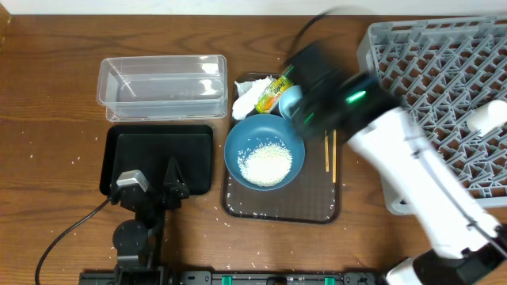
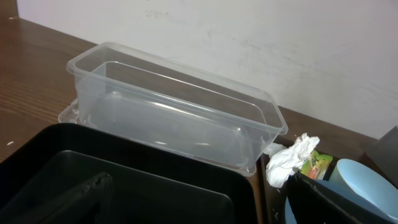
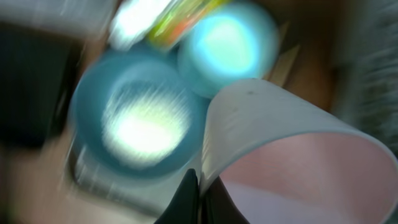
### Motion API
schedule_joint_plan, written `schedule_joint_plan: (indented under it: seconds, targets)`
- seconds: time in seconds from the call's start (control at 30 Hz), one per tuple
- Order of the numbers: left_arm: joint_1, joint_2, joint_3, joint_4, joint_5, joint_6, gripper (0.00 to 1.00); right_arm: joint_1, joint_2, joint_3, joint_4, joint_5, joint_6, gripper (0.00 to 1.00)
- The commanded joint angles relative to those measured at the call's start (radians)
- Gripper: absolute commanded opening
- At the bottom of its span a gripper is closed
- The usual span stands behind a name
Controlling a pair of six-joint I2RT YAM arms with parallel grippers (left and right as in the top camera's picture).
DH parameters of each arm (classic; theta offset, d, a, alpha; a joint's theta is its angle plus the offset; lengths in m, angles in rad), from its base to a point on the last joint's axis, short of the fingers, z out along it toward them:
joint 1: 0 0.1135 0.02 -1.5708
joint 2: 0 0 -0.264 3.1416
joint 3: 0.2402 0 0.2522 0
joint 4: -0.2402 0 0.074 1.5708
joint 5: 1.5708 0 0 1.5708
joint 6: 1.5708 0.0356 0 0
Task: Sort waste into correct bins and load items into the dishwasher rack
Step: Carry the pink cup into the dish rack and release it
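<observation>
Our right pincer (image 3: 199, 186) is clamped on the cup's (image 3: 292, 149) rim, above the tray (image 1: 317, 210). The rack (image 1: 444, 47) lies just to its right: our nearer arm. Left pincer (image 1: 162, 186) gapes over the black bin (image 1: 127, 146).

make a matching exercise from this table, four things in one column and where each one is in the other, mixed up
1 rice grains
2 chopsticks
3 pink cup
4 clear plastic tub

a beyond the black tray-bin
b in the right pincer
c in the large blue bowl
d on the brown tray, right of the bowl

Pairs: 1-c, 2-d, 3-b, 4-a
</observation>
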Motion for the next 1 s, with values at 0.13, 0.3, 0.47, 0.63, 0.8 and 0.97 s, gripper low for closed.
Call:
schedule_joint_plan:
  seconds: [0.13,0.3,0.47,0.63,0.8,0.97]
  targets:
    - [-0.005,0.000,-0.018,-0.034,-0.008,0.009,0.91,-0.471,-0.002,0.048,0.241,-0.301,-0.328,0.01]
    - [-0.005,0.000,-0.018,-0.034,-0.008,0.009,0.91,-0.734,0.079,0.026,0.464,-0.569,-0.348,0.01]
    - [-0.005,0.000,-0.018,-0.034,-0.008,0.009,0.91,-0.917,0.231,0.025,0.673,-0.879,-0.325,0.01]
    - [-0.005,0.000,-0.018,-0.034,-0.008,0.009,0.91,-1.037,0.421,0.026,0.986,-1.139,-0.085,0.01]
    - [-0.005,0.000,-0.018,-0.034,-0.008,0.009,0.91,-1.098,0.597,0.026,1.344,-1.294,0.223,0.01]
    - [-0.005,0.000,-0.018,-0.034,-0.008,0.009,0.91,-1.130,0.719,0.026,1.605,-1.381,0.447,0.01]
